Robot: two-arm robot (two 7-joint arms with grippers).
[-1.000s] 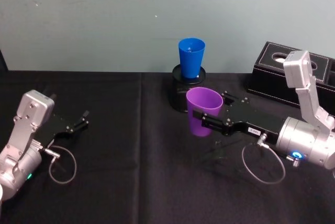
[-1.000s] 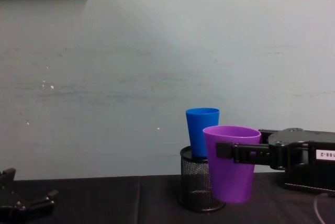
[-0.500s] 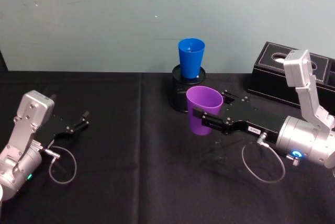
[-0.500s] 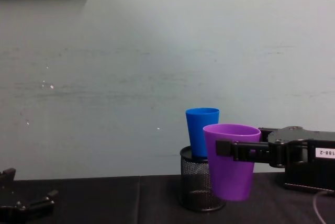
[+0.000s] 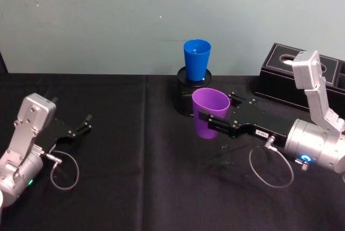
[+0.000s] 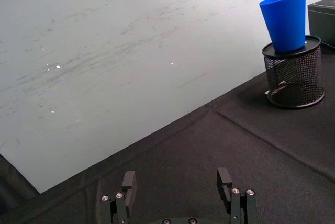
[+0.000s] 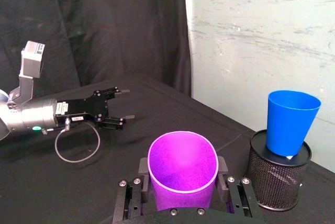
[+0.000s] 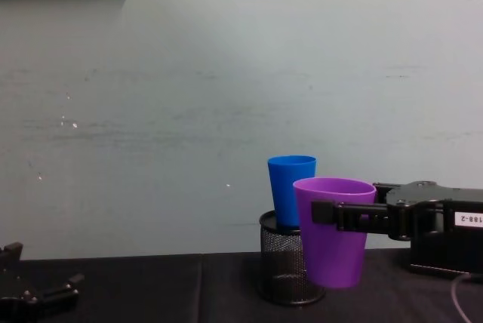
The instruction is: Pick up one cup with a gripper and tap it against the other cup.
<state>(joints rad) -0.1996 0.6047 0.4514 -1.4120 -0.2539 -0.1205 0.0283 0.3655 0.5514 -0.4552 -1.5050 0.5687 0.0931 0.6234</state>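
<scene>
Two cups apart overhead: purple (image 5: pixel 210 113), blue (image 5: pixel 197 61)

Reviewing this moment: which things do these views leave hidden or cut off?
Blue cup underside: head view, resting on top of the mesh holder.
Purple cup base: right wrist view, under its own rim and the right pincer.
Tissue box: head view, partly behind the right arm, cut by the right edge.
Left pincer: chest view, cut by the bottom edge.

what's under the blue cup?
A black wire-mesh pen holder: the blue cup stands upright with its base resting on top of it. The right gripper holds the purple cup nearer the robot.
</scene>
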